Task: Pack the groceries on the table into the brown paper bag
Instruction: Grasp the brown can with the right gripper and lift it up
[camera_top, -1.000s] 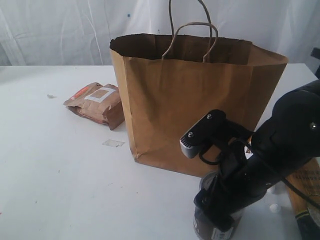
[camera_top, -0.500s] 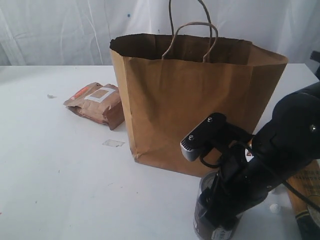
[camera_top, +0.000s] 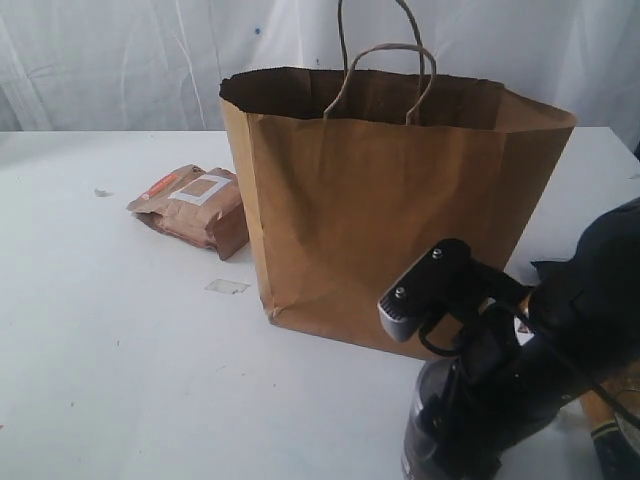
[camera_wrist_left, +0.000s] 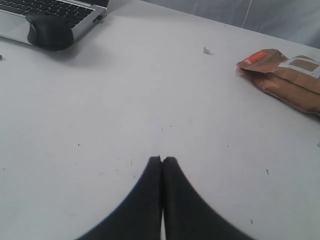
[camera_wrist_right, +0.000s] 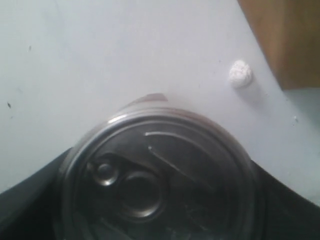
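R gripper (camera_wrist_right: 160, 202) clamped on pull-tab can (camera_wrist_right: 155, 170), can btwn jaws, L gripper (camera_wrist_left: 162, 161) shut, empty

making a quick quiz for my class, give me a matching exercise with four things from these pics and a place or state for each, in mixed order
Things:
1. paper bag
2. pouch
3. can
4. left end effector

Places or states:
a. shut, above bare table
b. standing upright, mouth open
c. pull tab on top, seen from straight above
d. lying flat beside the bag

Pairs: 1-b; 2-d; 3-c; 4-a
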